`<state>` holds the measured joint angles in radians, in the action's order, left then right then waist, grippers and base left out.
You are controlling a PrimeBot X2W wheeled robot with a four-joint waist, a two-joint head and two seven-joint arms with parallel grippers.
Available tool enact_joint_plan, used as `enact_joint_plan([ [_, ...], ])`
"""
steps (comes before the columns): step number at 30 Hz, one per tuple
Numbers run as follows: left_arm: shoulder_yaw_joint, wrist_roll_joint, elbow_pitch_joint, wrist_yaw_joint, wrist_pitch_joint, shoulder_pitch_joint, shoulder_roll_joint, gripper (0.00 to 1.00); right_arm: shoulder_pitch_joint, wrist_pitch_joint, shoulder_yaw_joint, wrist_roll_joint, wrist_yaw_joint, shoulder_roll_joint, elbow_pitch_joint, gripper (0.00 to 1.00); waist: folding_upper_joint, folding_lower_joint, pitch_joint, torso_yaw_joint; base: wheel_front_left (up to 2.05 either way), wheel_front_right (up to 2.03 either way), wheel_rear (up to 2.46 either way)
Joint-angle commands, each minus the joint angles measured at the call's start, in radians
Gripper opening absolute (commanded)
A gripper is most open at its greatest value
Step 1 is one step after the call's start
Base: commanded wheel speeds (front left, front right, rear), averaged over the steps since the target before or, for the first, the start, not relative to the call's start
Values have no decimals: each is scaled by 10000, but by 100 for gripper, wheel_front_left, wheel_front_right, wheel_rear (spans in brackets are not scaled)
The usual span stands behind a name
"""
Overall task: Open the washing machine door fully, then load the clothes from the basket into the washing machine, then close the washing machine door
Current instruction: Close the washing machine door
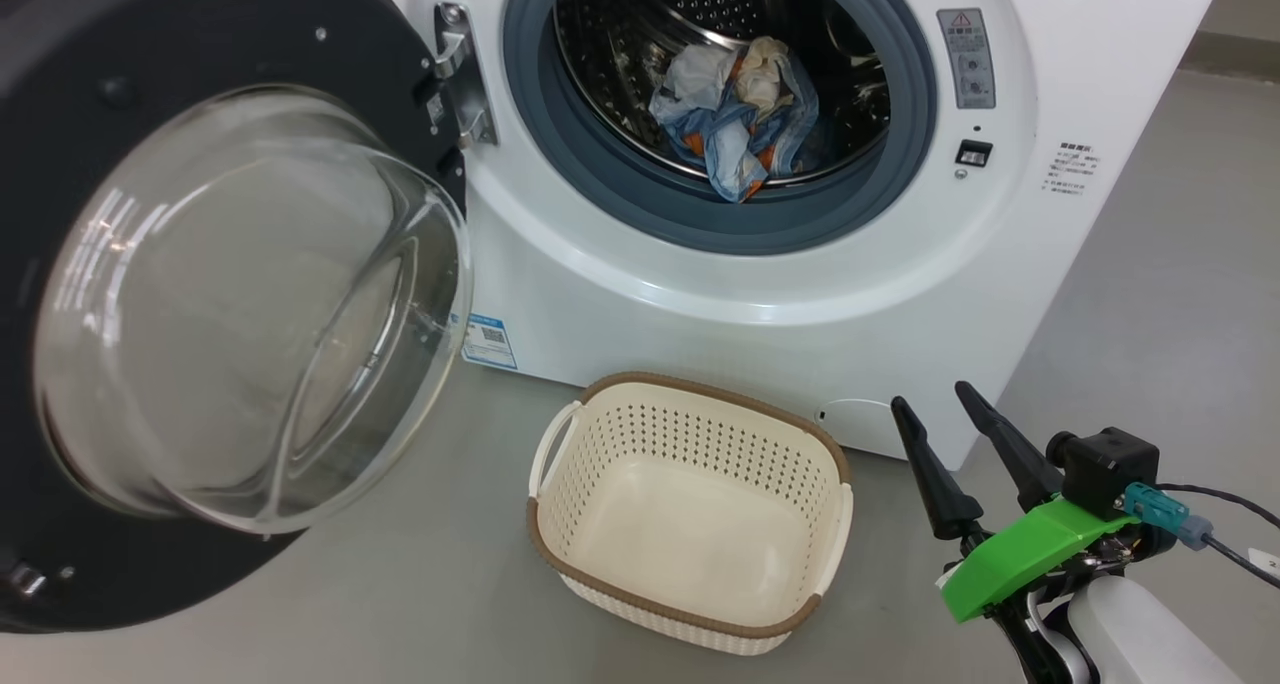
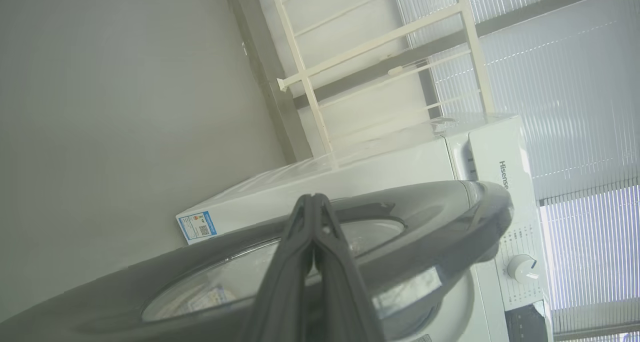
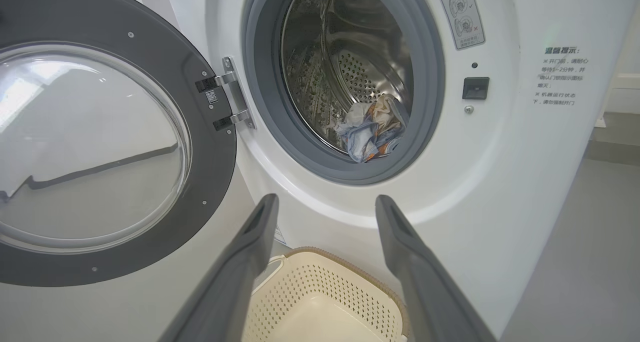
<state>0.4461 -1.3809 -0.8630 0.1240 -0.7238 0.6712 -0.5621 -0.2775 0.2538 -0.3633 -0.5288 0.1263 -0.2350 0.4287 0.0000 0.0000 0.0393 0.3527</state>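
The washing machine [image 1: 760,294] stands with its round black door [image 1: 200,294] swung open to the left, glass bowl facing me. The clothes [image 1: 735,114] lie bundled in the steel drum, also seen as clothes [image 3: 372,132] in the right wrist view. The cream basket [image 1: 690,509] sits on the floor before the machine with nothing inside. My right gripper [image 1: 930,399] hangs open to the basket's right, its fingers [image 3: 255,232] spread beside the basket [image 3: 325,297]. My left gripper [image 2: 312,202] is shut on nothing, tips pointing at the outer face of the door [image 2: 425,222].
Grey floor [image 1: 1150,294] stretches to the right of the machine. A white rail frame [image 2: 380,47] and window blinds [image 2: 575,82] stand behind the washer. The hinge [image 1: 455,74] joins door and machine. A cable runs off my right wrist.
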Motion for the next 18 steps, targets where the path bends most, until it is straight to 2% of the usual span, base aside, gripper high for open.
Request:
enact_joint_plan([
  [1,-69,-149,525,65,-543,-48,-416,0,6,80,-73,-87,44,0,-185,100,0,0,-102,69,0,0,0],
  [5,-376,-351,1237,-24,-1702,-354,-329,0,117,80,-4,-93,44,112,-164,100,0,0,-266,151,0,0,0],
  [9,-654,-588,2277,-462,-2752,-802,-96,0,186,80,63,-101,44,224,-169,100,0,0,-390,209,0,0,0],
  [14,-868,-1002,4040,-1315,-3678,-1383,419,0,284,80,157,-94,44,355,-194,100,0,0,-520,220,0,0,0],
  [16,-1061,-1140,5295,-1842,-4020,-1808,793,0,339,80,211,-99,44,432,-208,100,0,0,-601,172,0,0,0],
  [18,-1204,-1163,6023,-2123,-4261,-2148,915,0,366,80,244,-102,44,490,-229,100,0,0,-652,87,0,0,0],
])
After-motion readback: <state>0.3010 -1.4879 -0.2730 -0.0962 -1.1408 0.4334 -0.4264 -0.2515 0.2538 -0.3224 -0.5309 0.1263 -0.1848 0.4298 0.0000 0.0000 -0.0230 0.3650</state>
